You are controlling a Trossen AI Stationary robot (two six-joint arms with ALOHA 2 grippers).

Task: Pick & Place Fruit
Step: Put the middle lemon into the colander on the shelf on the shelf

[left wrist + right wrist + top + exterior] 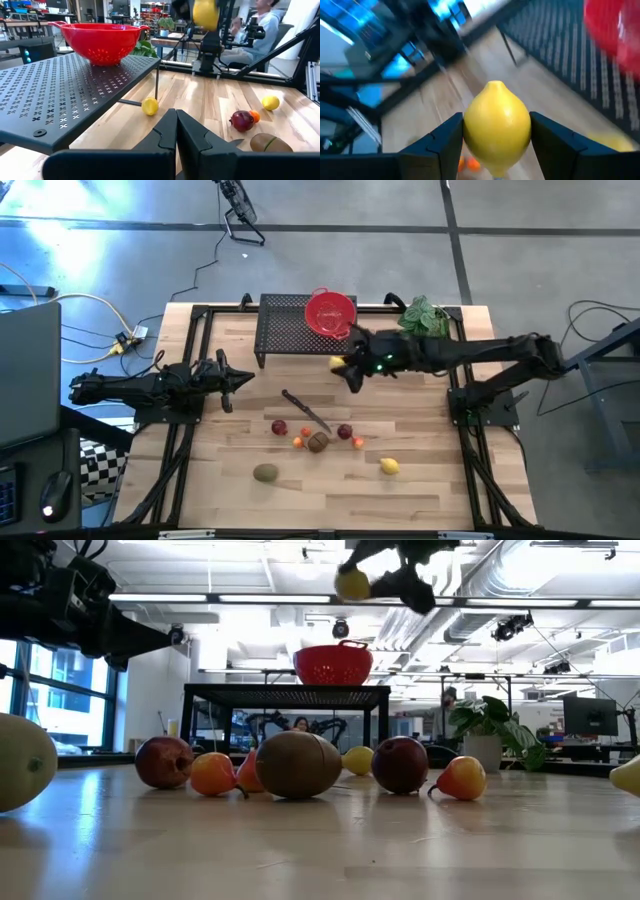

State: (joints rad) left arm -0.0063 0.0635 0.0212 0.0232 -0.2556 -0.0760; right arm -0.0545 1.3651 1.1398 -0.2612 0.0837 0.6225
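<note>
- Above the table's middle, just in front of the black perforated rack point(290, 328), the right gripper point(496, 145) holds a yellow lemon point(496, 126) off the wood.
- Its two jaws press the lemon's flanks, one on each side; the lemon fills the gap between them, pointed tip away from the wrist.
- On the rack's right end sits a red colander point(330, 311), close behind the raised lemon.
- Beside the table's left edge the left gripper point(175, 131) waits, its jaws closed together on nothing.
- Under the rack's front edge a second lemon point(149, 106) lies on the wood.
- Toward the table's front, more fruit lies loose: two dark red pieces point(279, 427), small orange ones point(298, 442), a kiwi point(318, 442), a mango point(265, 472) and a third lemon point(389, 466).
- A knife point(304, 409) lies among them, and a green leafy bunch point(424, 316) sits at the far right corner.
</note>
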